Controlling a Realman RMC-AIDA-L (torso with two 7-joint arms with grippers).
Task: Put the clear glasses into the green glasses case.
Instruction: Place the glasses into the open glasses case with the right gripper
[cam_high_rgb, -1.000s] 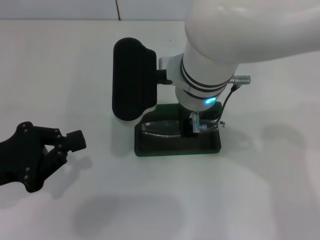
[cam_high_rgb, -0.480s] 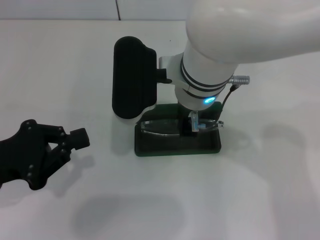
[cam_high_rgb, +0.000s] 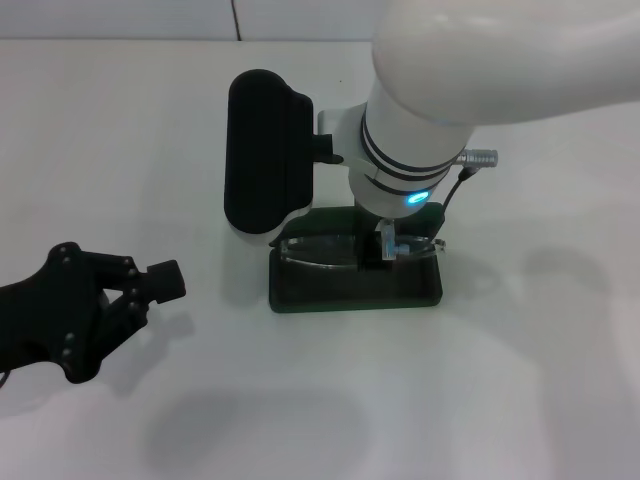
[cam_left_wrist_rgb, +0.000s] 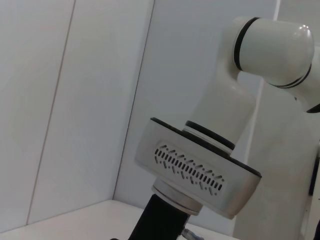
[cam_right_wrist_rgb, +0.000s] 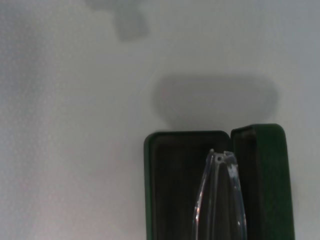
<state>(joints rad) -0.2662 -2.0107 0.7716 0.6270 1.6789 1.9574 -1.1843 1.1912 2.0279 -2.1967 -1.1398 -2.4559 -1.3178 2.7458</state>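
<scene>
Left hand (cam_high_rgb: 150, 283): lower left of the head view, high over the bare bench (cam_high_rgb: 520, 400) and well apart from the work. I keep it there so it does not crowd the other arm. Its dark fingers bunch toward the tip, and they are pressed together.

Green glasses case (cam_high_rgb: 355, 285): centre of the head view, open on the bench, its tray facing up. In the right wrist view the felt-lined tray (cam_right_wrist_rgb: 177, 185) lies beside the raised lid (cam_right_wrist_rgb: 265, 180), so the hollow is free to take the glasses.

Clear glasses (cam_high_rgb: 335, 252): in the middle of the frame, lying lengthwise across the far part of the tray, folded. I cannot tell whether they hang just above the lining or already rest on it. The right wrist view shows them (cam_right_wrist_rgb: 220, 200) running down the length of the tray, lined up to fit.

Right hand (cam_high_rgb: 385, 248): centre of the head view, straight below my big white arm, pinching the clear glasses near their right half. I hold them from above so they go down flat; my guess is that lowering and letting go is what remains.
</scene>
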